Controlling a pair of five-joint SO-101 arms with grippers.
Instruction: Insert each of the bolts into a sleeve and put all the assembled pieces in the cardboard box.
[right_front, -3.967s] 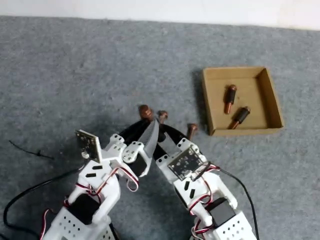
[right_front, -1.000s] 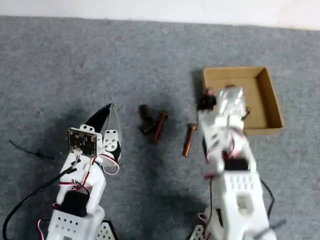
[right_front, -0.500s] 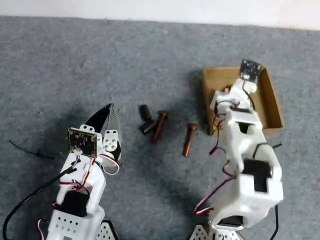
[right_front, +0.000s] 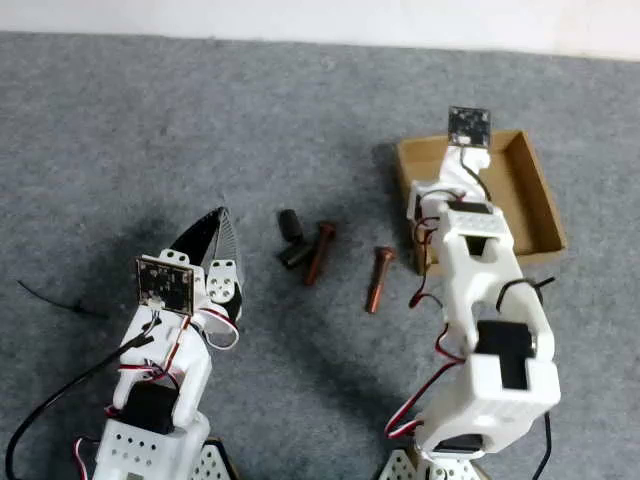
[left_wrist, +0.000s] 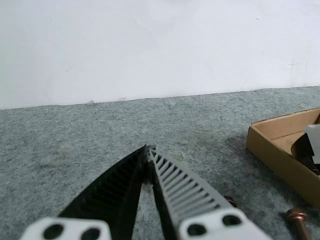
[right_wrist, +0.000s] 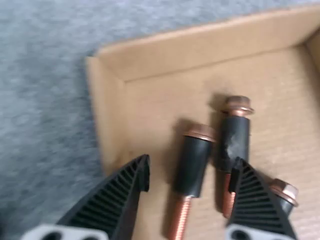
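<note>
My right gripper (right_wrist: 190, 169) hangs open just above the cardboard box (right_wrist: 150, 65), its jaws to either side of a bolt in a black sleeve (right_wrist: 191, 167). A second assembled piece (right_wrist: 234, 142) lies beside it, and part of a third (right_wrist: 283, 194) shows past one finger. In the high view the right arm covers much of the box (right_front: 520, 190). Two bare copper bolts (right_front: 320, 252) (right_front: 378, 278) and two black sleeves (right_front: 290, 222) (right_front: 293, 256) lie on the grey carpet. My left gripper (right_front: 216, 222) rests shut and holds nothing, left of those parts; its tips (left_wrist: 148, 151) meet.
A thin black cable (right_front: 55, 300) lies on the carpet at the far left. A white wall (left_wrist: 160, 45) runs along the back edge. In the left wrist view the box (left_wrist: 280, 150) and one bolt head (left_wrist: 297, 217) are visible.
The right arm has swung from the middle of the table out over the box and reached farther across it. The left gripper has pulled back to the left, then stayed still.
</note>
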